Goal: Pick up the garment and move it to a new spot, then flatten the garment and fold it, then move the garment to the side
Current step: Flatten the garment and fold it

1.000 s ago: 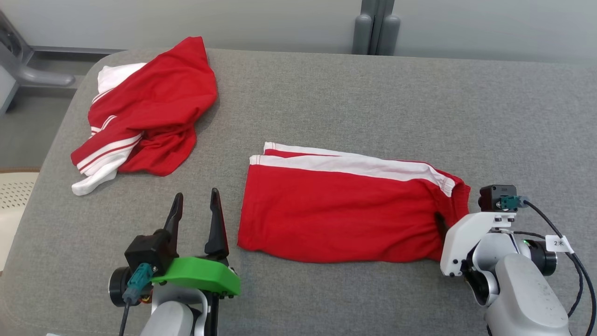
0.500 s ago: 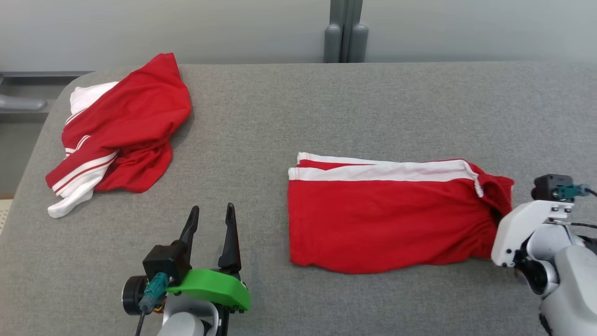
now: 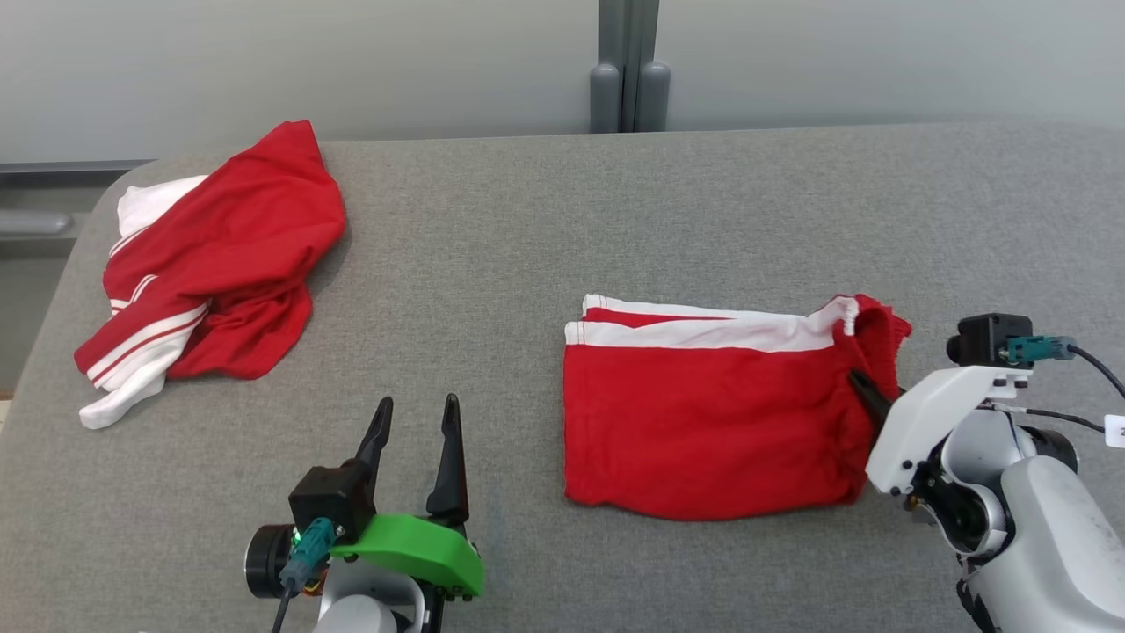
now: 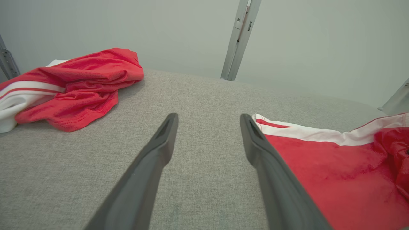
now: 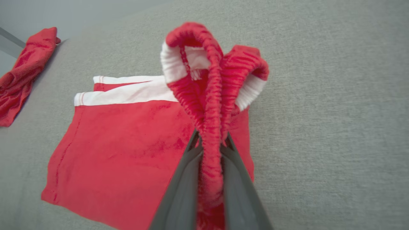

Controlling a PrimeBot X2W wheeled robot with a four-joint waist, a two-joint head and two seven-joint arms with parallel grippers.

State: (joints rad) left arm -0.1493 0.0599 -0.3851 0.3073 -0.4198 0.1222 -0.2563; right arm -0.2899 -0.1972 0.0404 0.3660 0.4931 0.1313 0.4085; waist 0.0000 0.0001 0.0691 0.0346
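The garment (image 3: 703, 422), red shorts with a white side stripe, lies folded flat on the grey table (image 3: 527, 264). My right gripper (image 3: 860, 387) is shut on the elastic waistband at its right end. In the right wrist view the gripper (image 5: 211, 140) pinches the waistband, which bunches up in a raised loop above the fingers, while the rest of the garment (image 5: 127, 143) lies on the table. My left gripper (image 3: 417, 404) stands open and empty to the left of the garment. The left wrist view shows that gripper (image 4: 209, 118) with bare table between its fingers and the garment (image 4: 319, 166) at right.
A second red and white garment (image 3: 211, 272) lies crumpled at the table's far left corner, also visible as a crumpled garment (image 4: 70, 86) in the left wrist view. A grey post (image 3: 626, 70) stands behind the table. Bare table stretches to the garment's right and beyond it.
My right gripper has shut on the waistband, lifted it and drawn it leftward, bunching the garment's right end. The head camera has shifted. The left gripper stays open.
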